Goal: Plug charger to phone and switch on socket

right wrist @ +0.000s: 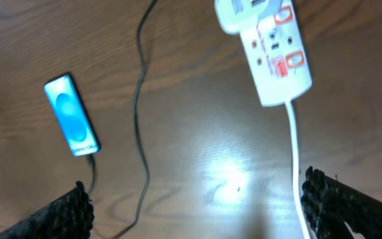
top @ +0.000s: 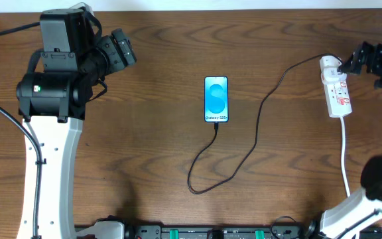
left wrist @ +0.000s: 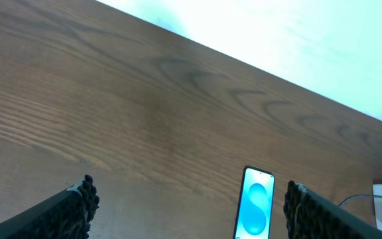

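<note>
Black charger tip in phone, far end at white socket; left jaws and right jaws apart, empty.

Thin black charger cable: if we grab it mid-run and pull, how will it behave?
The thin black charger cable lies in loose curves, so probably floppy: it should sag either side of a grasp. One end meets the blue-screened phone, so pulling may drag that slim, likely light phone across the smooth wooden table.
</note>
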`<action>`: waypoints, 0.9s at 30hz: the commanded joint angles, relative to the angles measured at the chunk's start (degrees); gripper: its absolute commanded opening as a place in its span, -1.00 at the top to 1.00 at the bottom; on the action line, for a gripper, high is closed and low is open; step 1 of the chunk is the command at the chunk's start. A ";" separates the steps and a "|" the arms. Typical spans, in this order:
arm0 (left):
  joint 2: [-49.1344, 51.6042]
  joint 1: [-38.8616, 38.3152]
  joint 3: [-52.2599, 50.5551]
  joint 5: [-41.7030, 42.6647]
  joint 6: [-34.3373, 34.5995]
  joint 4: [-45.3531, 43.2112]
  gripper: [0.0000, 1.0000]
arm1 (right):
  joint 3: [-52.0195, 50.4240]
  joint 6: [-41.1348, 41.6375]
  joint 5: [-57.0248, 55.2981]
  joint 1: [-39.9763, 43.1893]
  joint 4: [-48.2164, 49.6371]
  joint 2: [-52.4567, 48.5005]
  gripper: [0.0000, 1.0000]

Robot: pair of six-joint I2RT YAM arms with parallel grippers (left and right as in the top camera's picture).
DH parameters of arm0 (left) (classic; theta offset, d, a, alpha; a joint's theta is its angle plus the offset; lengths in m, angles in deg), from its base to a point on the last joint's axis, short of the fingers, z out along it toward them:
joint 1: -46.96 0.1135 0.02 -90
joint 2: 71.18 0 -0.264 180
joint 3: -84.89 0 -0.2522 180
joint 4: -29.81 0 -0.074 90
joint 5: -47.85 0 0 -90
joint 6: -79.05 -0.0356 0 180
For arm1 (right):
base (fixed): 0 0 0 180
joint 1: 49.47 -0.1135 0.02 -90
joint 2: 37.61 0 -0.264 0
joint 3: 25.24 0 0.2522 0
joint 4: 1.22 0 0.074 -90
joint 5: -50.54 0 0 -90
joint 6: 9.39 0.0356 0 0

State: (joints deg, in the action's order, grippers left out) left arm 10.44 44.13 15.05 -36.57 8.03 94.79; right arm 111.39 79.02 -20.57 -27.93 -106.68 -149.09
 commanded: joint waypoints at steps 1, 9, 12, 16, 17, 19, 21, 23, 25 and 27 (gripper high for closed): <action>-0.02 0.20 0.57 -1.14 -1.20 0.20 -0.82 | 4.68 -3.15 0.76 1.36 0.20 -5.40 -0.98; -0.02 0.20 0.57 -1.14 -1.20 0.17 -0.82 | 5.77 -6.08 0.94 3.85 8.33 -14.43 -0.98; -0.02 0.20 0.57 -1.14 -1.20 0.17 -0.82 | 5.75 -6.93 1.22 3.93 10.78 -17.16 -0.98; -0.02 0.20 0.57 -1.14 -1.20 0.17 -0.82 | 5.75 -9.97 5.11 3.63 12.96 -21.51 -0.99; -0.02 0.20 0.57 -1.14 -1.20 0.17 -0.82 | 5.75 -10.93 6.56 3.58 13.29 -22.60 -0.98; -0.02 0.20 0.57 -1.14 -1.20 0.20 -0.82 | 5.75 -11.39 8.35 3.58 14.08 -24.61 -0.99; -0.02 0.20 0.57 -1.14 -1.20 0.20 -0.82 | 5.75 -11.37 8.68 3.54 14.84 -26.32 -0.99; -0.02 0.20 0.57 -1.14 -1.20 0.17 -0.82 | 5.75 -11.37 8.70 3.54 15.26 -27.71 -0.98; -0.02 0.20 0.57 -1.16 -1.20 0.17 -0.82 | 5.75 -11.37 8.68 3.54 15.28 -28.94 -0.99; -0.02 0.20 0.57 -1.14 -1.20 0.17 -0.82 | 5.73 -11.37 8.70 3.48 15.28 -29.83 -0.98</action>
State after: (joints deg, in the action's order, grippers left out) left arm 10.44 44.13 15.05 -36.57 8.03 94.79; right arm 115.98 69.06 -13.57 -24.15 -91.49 -177.87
